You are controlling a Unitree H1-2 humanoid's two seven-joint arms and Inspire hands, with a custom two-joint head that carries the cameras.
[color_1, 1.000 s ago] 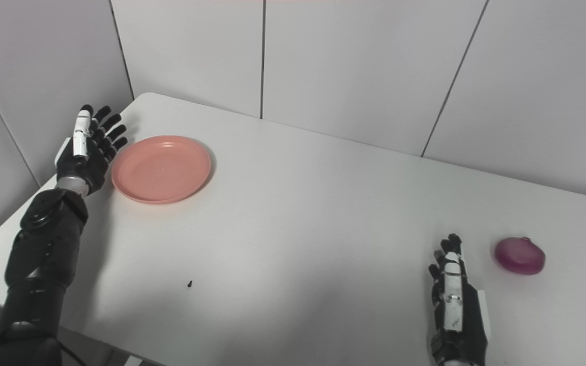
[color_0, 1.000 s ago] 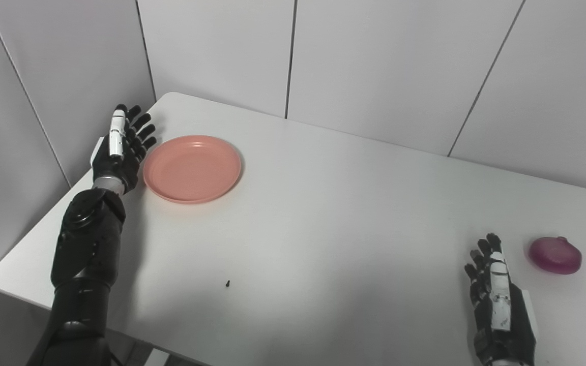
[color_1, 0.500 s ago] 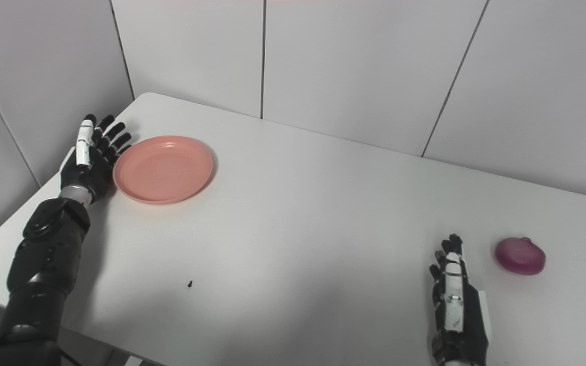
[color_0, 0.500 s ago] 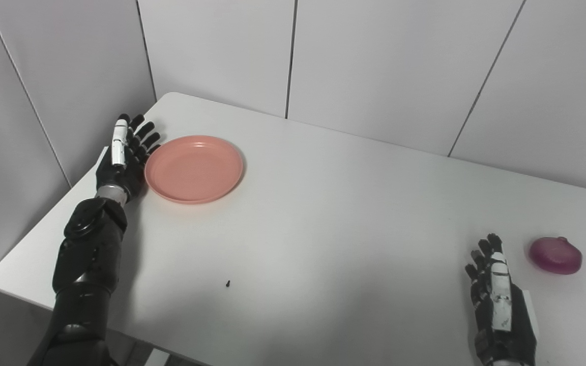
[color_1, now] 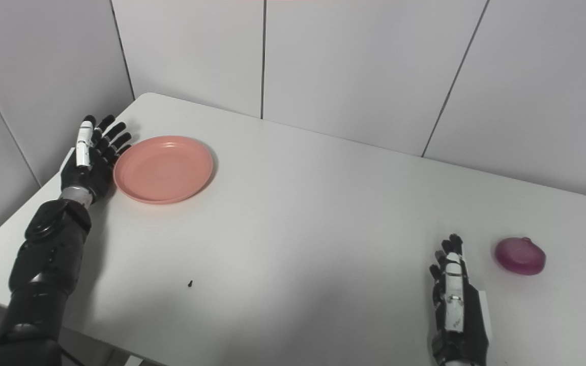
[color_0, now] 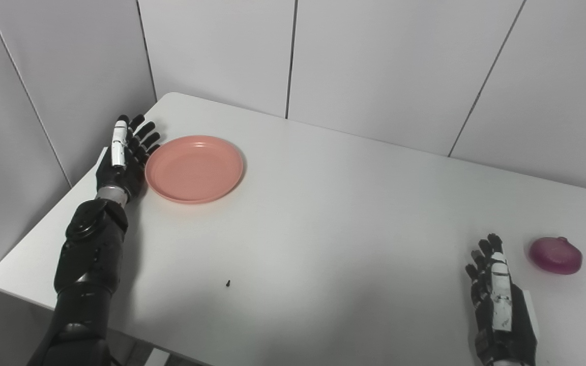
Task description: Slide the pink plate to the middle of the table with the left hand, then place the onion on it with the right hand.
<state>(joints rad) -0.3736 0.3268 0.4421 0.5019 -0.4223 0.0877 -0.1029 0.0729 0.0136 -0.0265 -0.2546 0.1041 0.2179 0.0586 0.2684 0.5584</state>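
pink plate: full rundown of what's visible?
The pink plate is round, shallow and salmon-pink with a raised rim, smooth like plastic, and empty. It lies flat, right way up, near the table's far-left corner. The open left hand stands against its left rim, apparently touching; nothing else is near it.

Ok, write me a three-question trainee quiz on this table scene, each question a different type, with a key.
1. True or false: the onion already lies on the pink plate.
2. Multiple choice: the left robot hand is (A) holding the plate in the air, (B) open beside the plate's left rim, (C) resting on the onion.
3. Fill in: the right robot hand is open on the table, with the onion to its ____.

Key: 1 false; 2 B; 3 right.
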